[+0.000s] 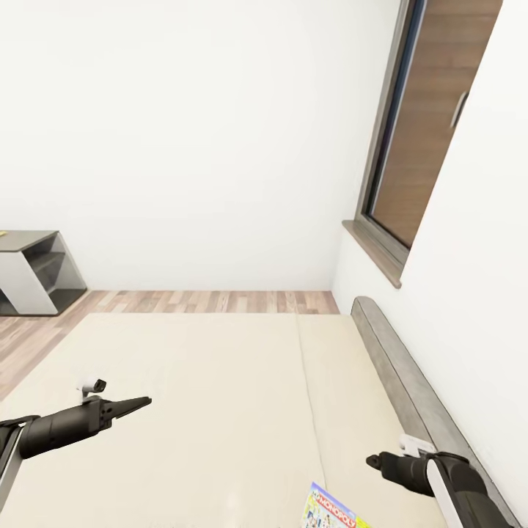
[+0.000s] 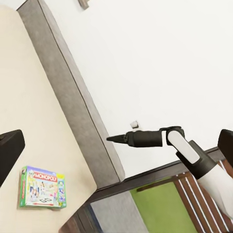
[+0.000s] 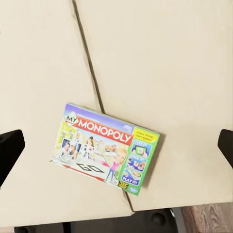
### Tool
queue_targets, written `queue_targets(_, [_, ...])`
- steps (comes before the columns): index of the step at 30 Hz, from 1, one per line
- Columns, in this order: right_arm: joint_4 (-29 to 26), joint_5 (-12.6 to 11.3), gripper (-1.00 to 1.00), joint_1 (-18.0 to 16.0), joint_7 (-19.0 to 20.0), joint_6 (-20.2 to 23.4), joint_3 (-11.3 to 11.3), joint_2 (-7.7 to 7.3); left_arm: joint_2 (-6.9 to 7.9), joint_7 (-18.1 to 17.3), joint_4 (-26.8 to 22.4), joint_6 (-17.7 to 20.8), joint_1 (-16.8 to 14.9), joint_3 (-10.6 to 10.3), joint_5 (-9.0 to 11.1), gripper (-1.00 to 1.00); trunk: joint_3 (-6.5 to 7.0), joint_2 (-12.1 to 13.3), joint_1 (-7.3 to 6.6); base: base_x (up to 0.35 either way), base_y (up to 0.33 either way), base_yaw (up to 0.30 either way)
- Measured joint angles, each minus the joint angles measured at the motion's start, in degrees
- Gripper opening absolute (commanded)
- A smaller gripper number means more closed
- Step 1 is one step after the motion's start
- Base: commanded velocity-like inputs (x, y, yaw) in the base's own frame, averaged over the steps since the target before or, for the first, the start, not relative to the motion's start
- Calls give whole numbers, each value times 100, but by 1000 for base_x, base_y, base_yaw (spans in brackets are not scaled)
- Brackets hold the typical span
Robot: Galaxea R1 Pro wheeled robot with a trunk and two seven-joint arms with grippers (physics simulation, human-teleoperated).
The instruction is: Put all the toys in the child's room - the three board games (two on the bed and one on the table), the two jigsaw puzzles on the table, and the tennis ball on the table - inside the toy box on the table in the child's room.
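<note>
One board game, a Monopoly box (image 1: 334,513) with a red band on a green and white cover, lies flat on the bed (image 1: 205,411) near its near edge, across the mattress seam. My right gripper (image 1: 375,461) hovers open just above and to the right of it. In the right wrist view the box (image 3: 107,148) sits between the spread fingers (image 3: 9,150). My left gripper (image 1: 139,402) is open over the bare mattress, well to the left; its wrist view looks across to the box (image 2: 41,188) and the right gripper (image 2: 114,139). The toy box, jigsaw puzzles and tennis ball are out of view.
The grey headboard (image 1: 411,381) runs along the bed's right side against a white wall with a window (image 1: 411,147). A dark grey cabinet with a white panel (image 1: 33,271) stands at the far left on the wood floor (image 1: 213,301).
</note>
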Motion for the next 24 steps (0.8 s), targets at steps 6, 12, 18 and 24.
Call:
queue_targets(6, [92, 30, 100, 0, -16, -283, 6, 136, 1, 0, 0, 1, 1, 0, 0, 100, -56, 0, 0, 0, 0, 0])
queue_targets(12, [138, 41, 100, 0, -18, -349, 7, 174, 1, 0, -6, 1, 3, 0, 0, 100, -112, 0, 0, 0, 0, 0])
queue_targets(18, [146, 43, 100, 0, -20, -359, 7, 180, 1, 0, -23, 1, 2, 0, 0, 100, -168, 0, 0, 0, 0, 0])
queue_targets(24, [146, 42, 100, 0, -19, -362, 7, 182, 1, -6, -116, 1, 7, 0, 0, 100, -224, 0, 0, 0, 0, 0])
